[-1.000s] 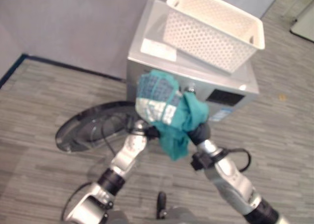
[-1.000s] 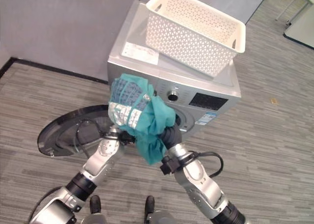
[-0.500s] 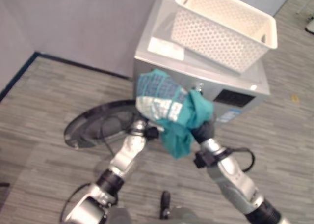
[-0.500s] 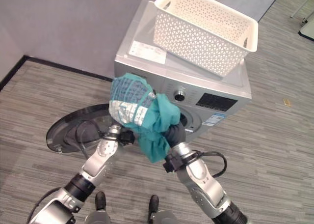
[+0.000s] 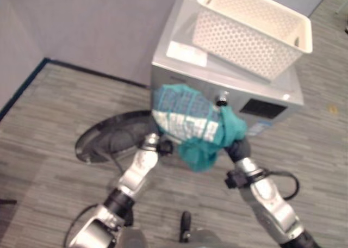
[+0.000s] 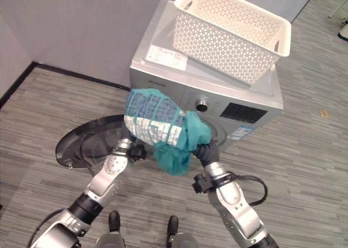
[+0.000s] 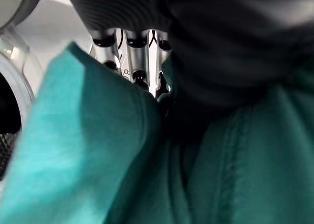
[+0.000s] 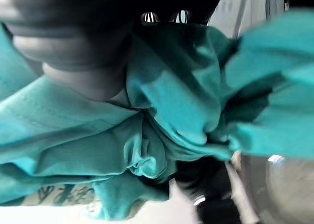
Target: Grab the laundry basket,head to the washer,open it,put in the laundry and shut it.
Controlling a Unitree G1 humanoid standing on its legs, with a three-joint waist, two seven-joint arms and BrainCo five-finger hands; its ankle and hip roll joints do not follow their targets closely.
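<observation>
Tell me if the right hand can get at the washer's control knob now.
Probably not: the right hand is buried in the teal laundry, which hangs between it and the knob.

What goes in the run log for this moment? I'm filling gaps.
stage: loading | teal laundry bunched between left hand and right hand, before washer | door open | basket on top

The teal garment (image 6: 166,131) hid both hands' fingers and the washer (image 6: 239,104) drum opening at 12 o'clock.
</observation>
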